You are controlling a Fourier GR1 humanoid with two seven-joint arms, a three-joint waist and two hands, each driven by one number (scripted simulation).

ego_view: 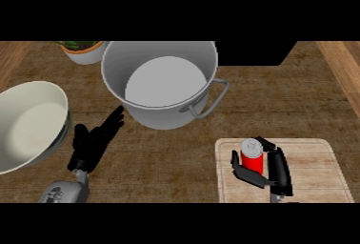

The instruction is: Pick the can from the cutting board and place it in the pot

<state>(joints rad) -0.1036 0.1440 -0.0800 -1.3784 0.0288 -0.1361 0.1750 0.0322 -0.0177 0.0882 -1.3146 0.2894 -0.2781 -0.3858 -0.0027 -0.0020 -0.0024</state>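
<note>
1. The right robot hand (275, 167) is at the lower right, on the cutting board (309, 164). Its fingers and thumb curl round a red can (252, 157) with a silver top. The can stands upright on the board, near its left edge.

2. The left robot hand (94, 140) lies at the lower left, open with straight fingers pointing up towards the pot. It holds nothing and sits between the bowl and the pot.

3. The pot (163, 81), tall and grey with a side handle, stands above and to the left of the board, well apart from the can. Its inside looks empty.

4. A large pale bowl (29, 125) sits at the left edge, also appearing empty. A small white planter (83, 51) with green leaves stands behind it, just beside the pot.

5. Risks, as a judgement: the can is still on the board, so the lift is not yet done. It could slip from the curled fingers when raised. On the way left, the can could strike the pot's high rim or handle if not carried high enough, tipping the pot on the wooden tabletop (162, 162).
</note>
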